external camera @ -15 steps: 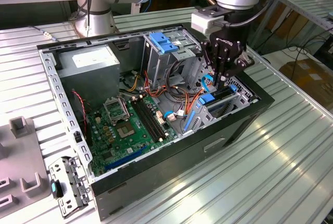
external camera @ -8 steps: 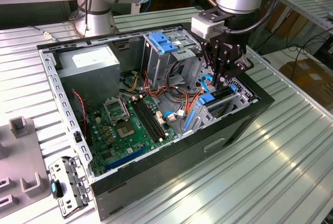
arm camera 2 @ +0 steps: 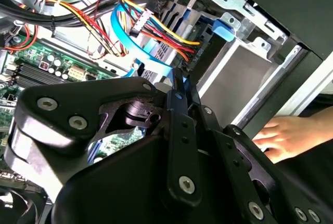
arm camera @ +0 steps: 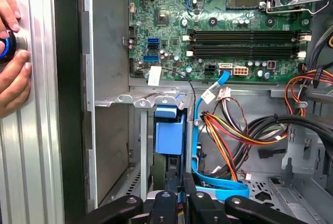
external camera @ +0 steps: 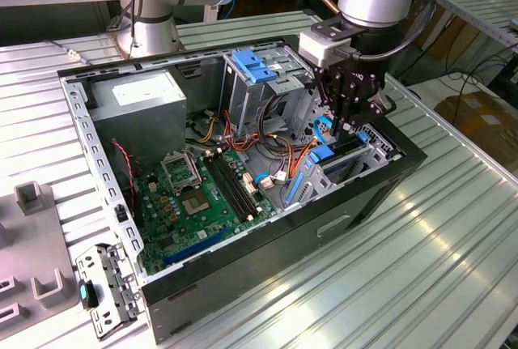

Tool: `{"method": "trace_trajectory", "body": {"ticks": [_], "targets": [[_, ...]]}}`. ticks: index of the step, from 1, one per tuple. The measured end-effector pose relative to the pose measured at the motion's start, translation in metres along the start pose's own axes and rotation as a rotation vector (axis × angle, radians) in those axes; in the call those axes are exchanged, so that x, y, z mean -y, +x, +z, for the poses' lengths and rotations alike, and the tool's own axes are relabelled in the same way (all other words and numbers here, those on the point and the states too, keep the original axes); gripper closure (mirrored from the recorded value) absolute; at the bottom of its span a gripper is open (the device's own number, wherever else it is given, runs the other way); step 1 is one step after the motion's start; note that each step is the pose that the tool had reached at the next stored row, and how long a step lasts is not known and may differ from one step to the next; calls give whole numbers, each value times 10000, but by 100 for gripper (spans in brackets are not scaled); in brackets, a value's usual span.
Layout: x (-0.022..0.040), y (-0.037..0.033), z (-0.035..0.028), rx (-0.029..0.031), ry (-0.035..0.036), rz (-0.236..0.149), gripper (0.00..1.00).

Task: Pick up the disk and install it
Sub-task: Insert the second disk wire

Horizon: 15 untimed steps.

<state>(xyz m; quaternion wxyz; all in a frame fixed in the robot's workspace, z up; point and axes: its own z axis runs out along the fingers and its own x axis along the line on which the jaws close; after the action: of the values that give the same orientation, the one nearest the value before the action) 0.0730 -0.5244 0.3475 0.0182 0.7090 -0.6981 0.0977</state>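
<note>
End effector (external camera: 350, 122) hangs low over the computer case (external camera: 380, 195), its fingers (arm camera: 179, 203) pressed together on the blue rail of the disk (arm camera: 169, 135), which sits partway down in the drive bay beside the motherboard (arm camera: 218, 21); seating looks unfinished.

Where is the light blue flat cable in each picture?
Exterior view: the light blue cable hangs close beside the pincer.
Second wrist view: it loops past the pincer, by the green board.
First wrist view: it runs between green board and pincer.
Shared landmark: the green board.
</note>
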Motion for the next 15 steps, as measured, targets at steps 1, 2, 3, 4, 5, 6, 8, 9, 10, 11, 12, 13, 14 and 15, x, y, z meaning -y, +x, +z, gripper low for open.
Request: {"method": "trace_trajectory", "body": {"ticks": [1,2,3,4,5,6,8,9,10,11,12,13,14,15], "targets": [[0,7,3,18,10,5,84],[-1,10,5,32,13,7,84],[-1,11,8,33,13,8,84],[-1,11,10,32,13,8,84],[-2,11,14,32,12,8,84],[-2,11,15,32,13,8,84],[-3,10,20,44,13,9,84],[-2,9,23,49,13,10,84],[2,8,29,63,13,10,84],[2,8,32,69,12,11,84],[2,7,37,78,12,13,84],[1,6,42,87,13,15,84],[1,6,46,95,12,15,84],[0,5,52,110,12,17,84]]}}
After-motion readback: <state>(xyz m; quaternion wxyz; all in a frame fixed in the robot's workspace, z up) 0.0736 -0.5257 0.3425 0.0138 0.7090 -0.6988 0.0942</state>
